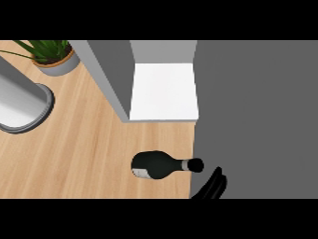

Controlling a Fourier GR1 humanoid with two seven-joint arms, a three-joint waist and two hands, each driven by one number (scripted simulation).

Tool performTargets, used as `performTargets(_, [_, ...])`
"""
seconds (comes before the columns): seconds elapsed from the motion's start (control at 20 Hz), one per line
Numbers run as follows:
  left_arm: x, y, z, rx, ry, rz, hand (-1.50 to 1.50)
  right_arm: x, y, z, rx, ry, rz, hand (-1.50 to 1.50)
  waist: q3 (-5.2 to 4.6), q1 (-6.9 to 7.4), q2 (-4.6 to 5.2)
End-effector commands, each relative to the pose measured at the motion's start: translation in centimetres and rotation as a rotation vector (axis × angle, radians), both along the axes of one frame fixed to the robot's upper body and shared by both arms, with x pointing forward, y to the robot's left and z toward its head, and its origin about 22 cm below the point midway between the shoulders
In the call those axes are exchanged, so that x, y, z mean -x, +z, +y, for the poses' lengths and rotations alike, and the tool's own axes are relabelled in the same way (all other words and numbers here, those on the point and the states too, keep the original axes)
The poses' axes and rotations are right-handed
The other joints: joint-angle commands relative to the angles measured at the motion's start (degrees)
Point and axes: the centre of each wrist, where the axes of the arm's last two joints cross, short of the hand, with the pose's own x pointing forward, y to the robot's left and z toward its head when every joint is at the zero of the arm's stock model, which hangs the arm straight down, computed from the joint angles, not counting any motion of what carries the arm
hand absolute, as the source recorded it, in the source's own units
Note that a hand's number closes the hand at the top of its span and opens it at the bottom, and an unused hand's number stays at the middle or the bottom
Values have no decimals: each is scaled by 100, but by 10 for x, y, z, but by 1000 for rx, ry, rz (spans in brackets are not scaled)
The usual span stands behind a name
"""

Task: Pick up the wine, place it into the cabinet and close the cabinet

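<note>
The dark wine bottle lies on its side on the wooden counter, its neck pointing toward the right. Behind it is the cabinet, with its white shelf showing between a grey side wall and a broad grey panel filling the right of the view. My right hand comes up from the lower edge just right of the bottle's neck. Its black fingers are straight and a small gap separates them from the bottle. The palm is cut off by the lower edge. My left hand is out of sight.
A potted green plant sits at the back left. A large pale grey cylinder on a round base stands at the left edge. Bare counter lies left of the bottle.
</note>
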Motion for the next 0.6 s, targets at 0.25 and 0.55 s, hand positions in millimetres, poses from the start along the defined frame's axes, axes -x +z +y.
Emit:
performTargets(0.25, [15,16,-26,125,-60,8,-150,16,18,12,-63,17,-21,-150,-9,-4,-8])
performTargets(0.55, [-30,19,-11,105,12,-58,-150,10,23,5,-23,23,-35,-150,-10,9,17])
